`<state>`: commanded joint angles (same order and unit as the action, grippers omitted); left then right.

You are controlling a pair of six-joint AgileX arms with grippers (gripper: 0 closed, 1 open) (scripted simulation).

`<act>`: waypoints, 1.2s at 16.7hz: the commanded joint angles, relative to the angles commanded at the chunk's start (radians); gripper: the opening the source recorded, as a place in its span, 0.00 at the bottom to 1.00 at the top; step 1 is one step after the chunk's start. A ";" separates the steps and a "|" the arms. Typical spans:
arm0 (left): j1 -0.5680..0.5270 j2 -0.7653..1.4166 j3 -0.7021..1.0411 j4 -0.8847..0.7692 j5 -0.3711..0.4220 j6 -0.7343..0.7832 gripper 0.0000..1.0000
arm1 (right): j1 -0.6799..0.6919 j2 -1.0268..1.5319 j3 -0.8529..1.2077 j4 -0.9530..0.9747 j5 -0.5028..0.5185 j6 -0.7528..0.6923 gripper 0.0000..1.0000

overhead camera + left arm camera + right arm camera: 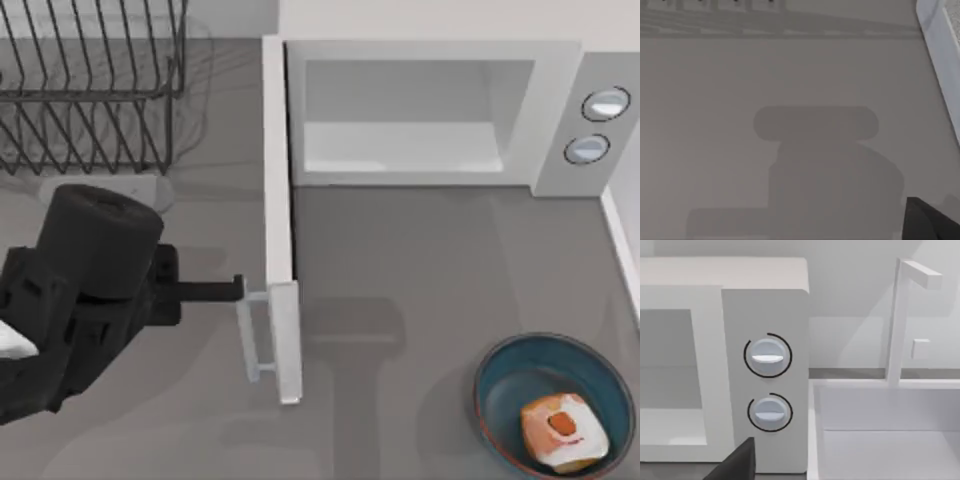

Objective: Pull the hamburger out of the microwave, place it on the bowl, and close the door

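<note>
The hamburger (562,430) already sits in the bowl (497,372), the microwave (420,110) is empty, its door (280,230) wide open, and the left gripper (238,288), finger spacing unclear, reaches the handle (252,335).

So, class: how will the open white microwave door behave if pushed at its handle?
The flat white microwave door looks rigid and hinged, so it probably swings rather than bends. Pushing at the pale bar handle, where the left gripper sits, likely turns it easily.

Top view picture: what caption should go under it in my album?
Hamburger sits in the bowl; left gripper reaches the open microwave door handle.
</note>
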<state>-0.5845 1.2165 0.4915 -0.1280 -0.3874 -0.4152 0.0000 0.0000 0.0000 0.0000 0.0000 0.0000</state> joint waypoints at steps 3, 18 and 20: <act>0.001 0.019 -0.043 0.048 0.001 0.001 0.00 | 0.000 0.000 0.000 0.000 0.000 0.000 1.00; -0.355 0.287 0.308 -0.021 -0.202 -0.242 0.00 | 0.000 0.000 0.000 0.000 0.000 0.000 1.00; -0.352 0.283 0.305 -0.020 -0.198 -0.241 0.00 | 0.000 0.000 0.000 0.000 0.000 0.000 1.00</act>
<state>-0.9363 1.4991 0.7966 -0.1477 -0.5856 -0.6561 0.0000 0.0000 0.0000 0.0000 0.0000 0.0000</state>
